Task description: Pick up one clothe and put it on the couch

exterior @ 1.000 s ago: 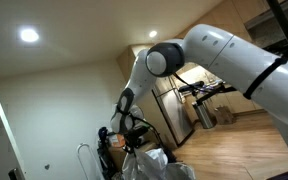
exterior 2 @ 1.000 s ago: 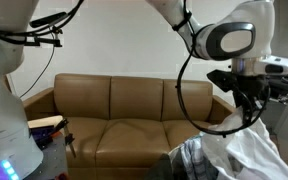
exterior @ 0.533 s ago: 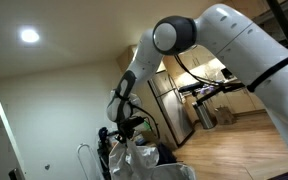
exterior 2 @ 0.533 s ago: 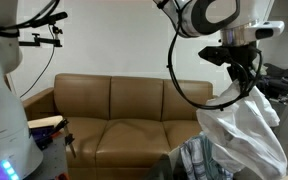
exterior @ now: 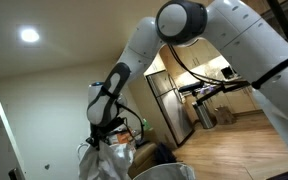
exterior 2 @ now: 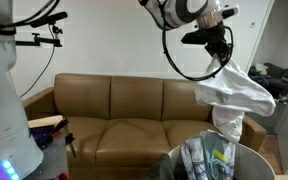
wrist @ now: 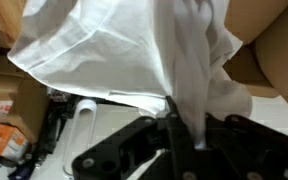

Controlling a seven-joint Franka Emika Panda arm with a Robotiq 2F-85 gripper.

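My gripper (exterior 2: 221, 62) is shut on a white cloth (exterior 2: 232, 98) and holds it hanging in the air above the right end of the brown leather couch (exterior 2: 114, 110). In an exterior view the gripper (exterior: 106, 133) and the cloth (exterior: 111, 160) hang at the lower middle. In the wrist view the white cloth (wrist: 134, 50) fills the upper frame and runs down between the black fingers (wrist: 182, 135). Brown couch leather (wrist: 279, 55) shows at the right.
A bin (exterior 2: 216, 160) holding more clothes, striped and patterned, stands below the hanging cloth in front of the couch. A small camera on a black arm sits at the left. A steel fridge (exterior: 174, 100) and wooden floor lie behind the arm.
The gripper has lifted the white cloth out of the bin and carried it up and toward the couch. The cloth now hangs free above the bin.
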